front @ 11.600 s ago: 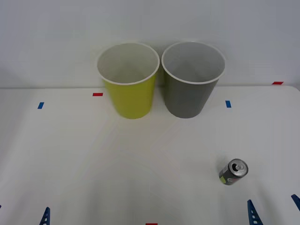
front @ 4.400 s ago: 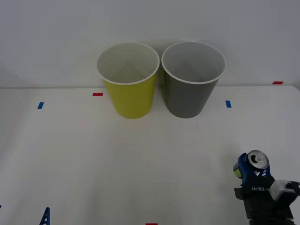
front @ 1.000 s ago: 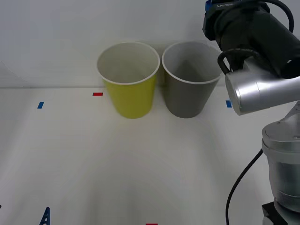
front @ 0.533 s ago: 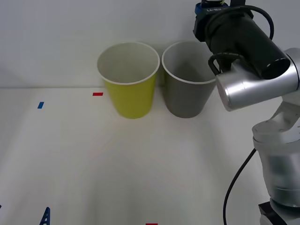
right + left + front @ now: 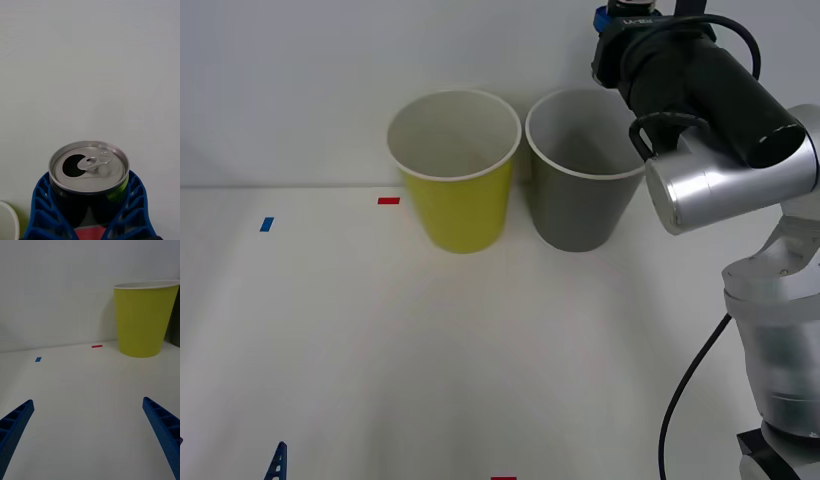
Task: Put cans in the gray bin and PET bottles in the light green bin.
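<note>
Gripped between the blue ribbed fingers [image 5: 41, 210] of our right gripper [image 5: 90, 221], the can [image 5: 89, 176] sits snug, with the fingers wrapped round its dark body on both sides and its silver top standing clear above them. In the front view the right arm [image 5: 700, 90] is raised high at the back of the bench [image 5: 380, 350], its wrist reaching above the far right side of the gray bin [image 5: 585, 170], which stands just beside the light green bin [image 5: 455, 170] (the two rims nearly touch). To do this step well, we judge that we should bring the can over the middle of the gray bin's mouth, well inside the white rim, before letting go; a release too near the rim could bounce the can off the edge or tip it toward the green neighbour. We would also lower a little if the reach allows, so the drop is short, and part the fingers evenly so the can does not get flicked sideways. The can's long axis runs across the line of the fingers, its open top and pull tab facing up; whether it hangs truly upright over the bin we cannot tell. Our left gripper [image 5: 90, 435] waits low over the near bench, fingers spread wide and holding nothing.
</note>
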Controlling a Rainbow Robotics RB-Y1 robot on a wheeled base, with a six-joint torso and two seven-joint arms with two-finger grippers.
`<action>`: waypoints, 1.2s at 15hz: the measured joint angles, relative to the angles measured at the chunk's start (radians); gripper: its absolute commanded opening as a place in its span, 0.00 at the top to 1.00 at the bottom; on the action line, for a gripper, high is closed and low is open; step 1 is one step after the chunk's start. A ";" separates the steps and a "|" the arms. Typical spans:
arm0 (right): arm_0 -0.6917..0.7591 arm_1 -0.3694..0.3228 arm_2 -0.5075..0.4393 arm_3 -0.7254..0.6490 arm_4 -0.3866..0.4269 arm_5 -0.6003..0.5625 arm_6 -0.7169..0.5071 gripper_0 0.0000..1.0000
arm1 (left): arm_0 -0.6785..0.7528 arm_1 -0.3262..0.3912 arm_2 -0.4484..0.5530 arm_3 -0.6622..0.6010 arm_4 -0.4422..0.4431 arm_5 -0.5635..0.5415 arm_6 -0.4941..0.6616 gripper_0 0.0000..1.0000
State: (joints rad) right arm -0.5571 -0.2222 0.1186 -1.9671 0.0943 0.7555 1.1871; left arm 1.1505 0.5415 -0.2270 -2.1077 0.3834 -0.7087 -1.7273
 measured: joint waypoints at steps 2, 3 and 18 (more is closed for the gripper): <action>0.000 -0.002 0.000 0.000 0.001 -0.003 0.000 1.00 | 0.000 0.000 0.000 0.000 0.000 0.000 0.000 0.00; 0.000 -0.003 0.000 0.000 0.001 -0.003 0.001 0.88 | 0.000 0.000 0.000 0.000 0.000 0.000 0.000 0.00; 0.001 0.003 0.001 0.000 0.062 -0.052 0.010 0.00 | 0.000 0.000 0.000 0.000 0.000 0.000 0.000 0.00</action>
State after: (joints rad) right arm -0.5562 -0.2196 0.1193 -1.9675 0.1560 0.7031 1.1968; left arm 1.1505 0.5415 -0.2270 -2.1077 0.3834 -0.7087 -1.7273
